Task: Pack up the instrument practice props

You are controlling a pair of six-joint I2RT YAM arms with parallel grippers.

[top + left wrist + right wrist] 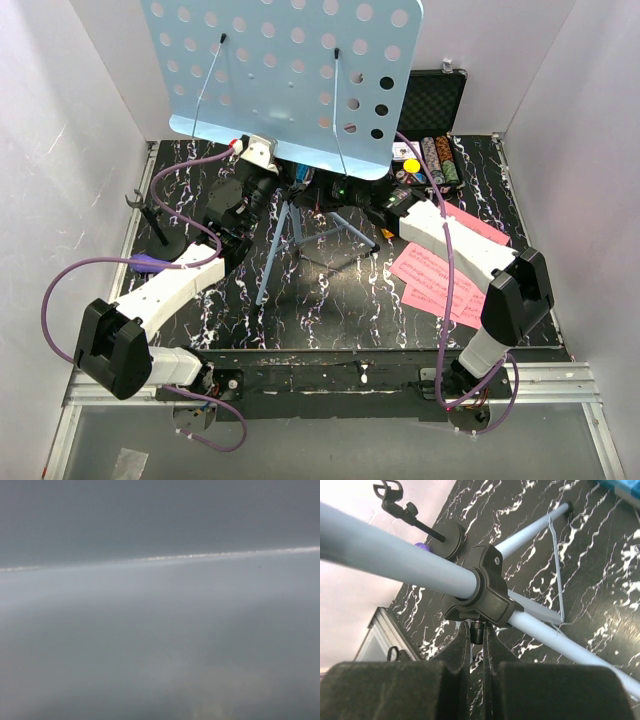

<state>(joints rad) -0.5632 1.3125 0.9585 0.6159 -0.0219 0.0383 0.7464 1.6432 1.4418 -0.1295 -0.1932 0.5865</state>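
Note:
The light-blue perforated music stand (290,70) stands at the back centre on its tripod legs (275,250). My right gripper (477,632) is shut on the small black knob under the black collar (480,592) of the stand's pole (395,555); it also shows in the top view (350,196). My left gripper (260,183) reaches up under the desk's lower edge; its fingers are hidden, and the left wrist view shows only a blurred blue-grey surface. The pink sheet-music pages (440,275) lie at the right. The black mic stand (150,215) stands at the left, with the purple microphone (143,264) beside it.
The open black case (432,100) with poker chips (438,160) is at the back right. Small yellow (410,165) and red (237,143) toys lie near the stand's desk. White walls close in the left, right and back sides.

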